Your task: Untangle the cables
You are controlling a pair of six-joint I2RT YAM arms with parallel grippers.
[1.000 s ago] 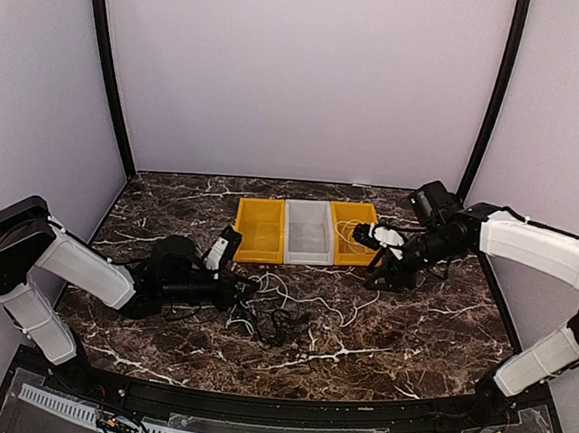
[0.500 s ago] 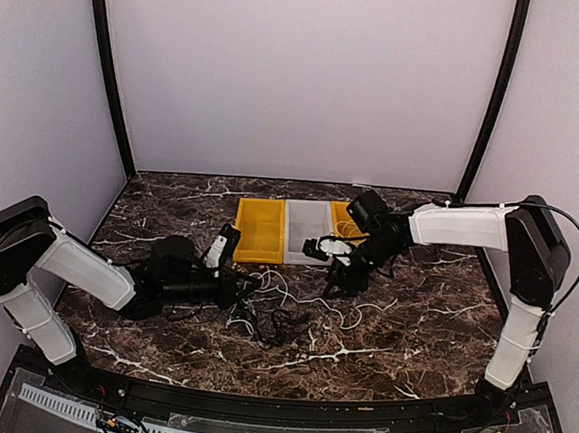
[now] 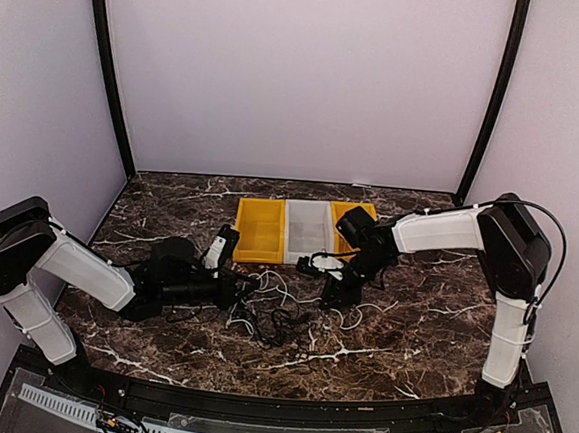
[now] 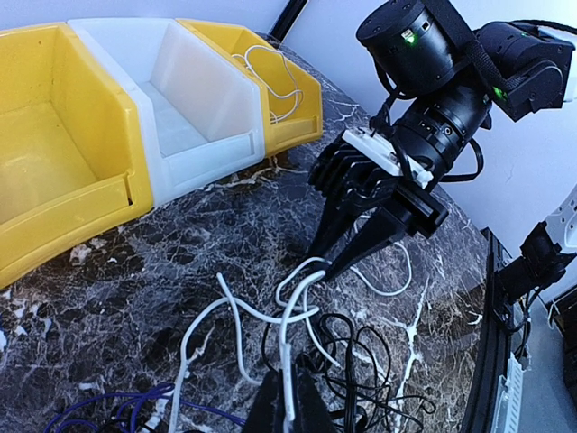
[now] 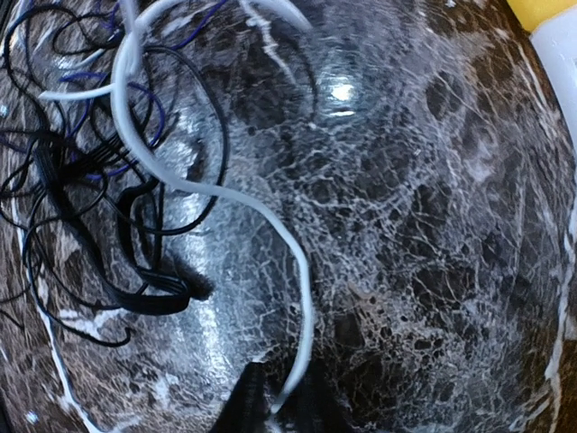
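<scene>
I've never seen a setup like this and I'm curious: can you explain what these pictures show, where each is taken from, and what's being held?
Two robot arms are bolted to a dark marbled table, each ending in two fingers. One picture looks down from above and behind them; the other two come from a camera on each wrist. On the table stand a yellow plastic bin, a white plastic bin and a second yellow plastic bin in a row, with a tangle of white and black cables nearer the arms. The left arm's fingers are shut on a white cable. The right arm's fingers straddle a stretch of white cable; whether they grip it is unclear.
</scene>
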